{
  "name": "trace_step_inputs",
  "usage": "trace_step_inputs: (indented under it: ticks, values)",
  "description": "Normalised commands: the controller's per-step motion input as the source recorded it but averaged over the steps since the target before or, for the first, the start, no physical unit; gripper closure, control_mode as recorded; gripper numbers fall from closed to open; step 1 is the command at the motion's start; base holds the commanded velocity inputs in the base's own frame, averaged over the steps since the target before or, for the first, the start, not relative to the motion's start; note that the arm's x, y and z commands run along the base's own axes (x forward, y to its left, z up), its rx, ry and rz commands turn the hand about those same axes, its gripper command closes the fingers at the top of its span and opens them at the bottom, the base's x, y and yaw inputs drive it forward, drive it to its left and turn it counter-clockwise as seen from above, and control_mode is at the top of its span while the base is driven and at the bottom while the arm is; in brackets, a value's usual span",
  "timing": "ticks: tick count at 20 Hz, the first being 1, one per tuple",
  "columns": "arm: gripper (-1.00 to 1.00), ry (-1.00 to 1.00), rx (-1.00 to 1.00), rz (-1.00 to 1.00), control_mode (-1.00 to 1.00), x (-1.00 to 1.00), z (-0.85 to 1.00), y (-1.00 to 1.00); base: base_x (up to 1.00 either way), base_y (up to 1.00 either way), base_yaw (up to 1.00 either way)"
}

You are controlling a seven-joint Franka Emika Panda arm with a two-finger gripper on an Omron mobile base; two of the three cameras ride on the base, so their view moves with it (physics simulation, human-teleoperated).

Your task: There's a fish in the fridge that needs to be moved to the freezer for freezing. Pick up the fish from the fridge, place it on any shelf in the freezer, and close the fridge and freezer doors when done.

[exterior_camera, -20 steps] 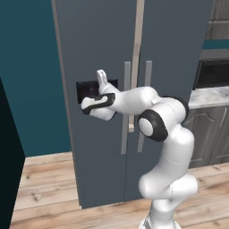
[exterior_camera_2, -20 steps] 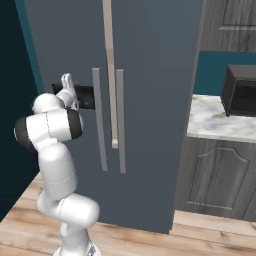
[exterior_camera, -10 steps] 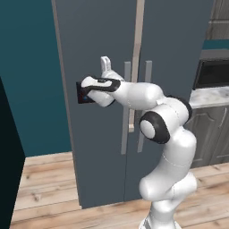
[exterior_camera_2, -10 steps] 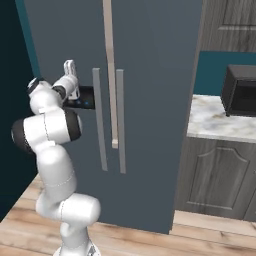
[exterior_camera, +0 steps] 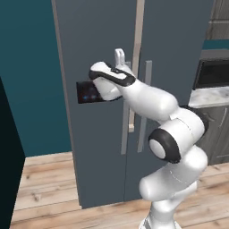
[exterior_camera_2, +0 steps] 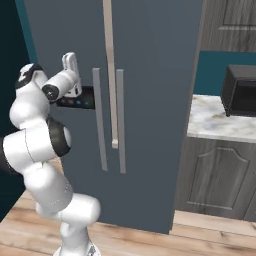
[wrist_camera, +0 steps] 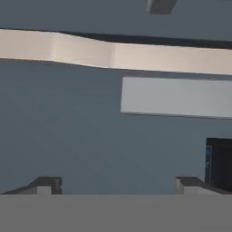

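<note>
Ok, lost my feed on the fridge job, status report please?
Gripper open, empty, facing the freezer door's handle. Fridge and freezer doors both shut, fish not in sight. Nothing between the fingers and the handle.

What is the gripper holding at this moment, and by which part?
Nothing. The gripper is open and empty, facing the closed freezer door near its handle.

Arm raised, pincer wide apart
</note>
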Motion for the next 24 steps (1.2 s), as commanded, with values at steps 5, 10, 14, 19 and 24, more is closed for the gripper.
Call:
trace_step_inputs:
  ticks: [5, 10, 14, 19, 24]
  values:
    - [-1.0, 0.01, 0.0, -0.12, -1.0, -1.0, 0.95, -0.71, 0.0, 0.0, 0.0]
    - [-1.0, 0.25, -0.12, -0.07, -1.0, -0.75, 0.6, -0.79, 0.0, 0.0, 0.0]
    - [-1.0, 0.4, -0.32, -0.09, -1.0, -0.07, 0.02, -0.66, 0.0, 0.0, 0.0]
    - [-1.0, 0.09, -0.08, 0.0, -1.0, 0.03, -0.02, -0.33, 0.0, 0.0, 0.0]
    - [-1.0, 0.0, -0.01, 0.0, -1.0, 0.34, -0.04, -0.17, 0.0, 0.0, 0.0]
